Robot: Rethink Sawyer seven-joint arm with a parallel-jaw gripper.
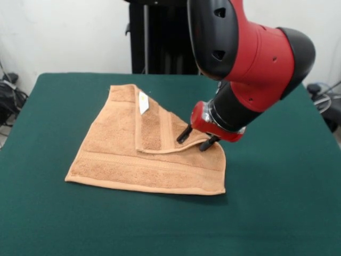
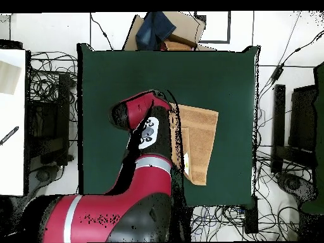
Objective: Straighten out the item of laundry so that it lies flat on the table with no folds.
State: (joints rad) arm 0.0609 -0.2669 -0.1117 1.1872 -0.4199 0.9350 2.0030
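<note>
Tan towel (image 1: 152, 154) on the green table (image 1: 277, 213), one corner folded over with white tag (image 1: 143, 102) showing, gripper (image 1: 197, 140) at the fold's right tip, black fingers (image 1: 184, 134) straddling the edge, wide open and not yet gripping, arm (image 2: 149, 136) hiding the towel's left part overhead

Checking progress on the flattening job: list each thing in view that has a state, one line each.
towel: partly folded, one corner flap turned over onto its middle, white tag facing up.
gripper: down at the flap's edge, fingers open, straddling it.
table: green cloth smooth, towel lying on it.
</note>
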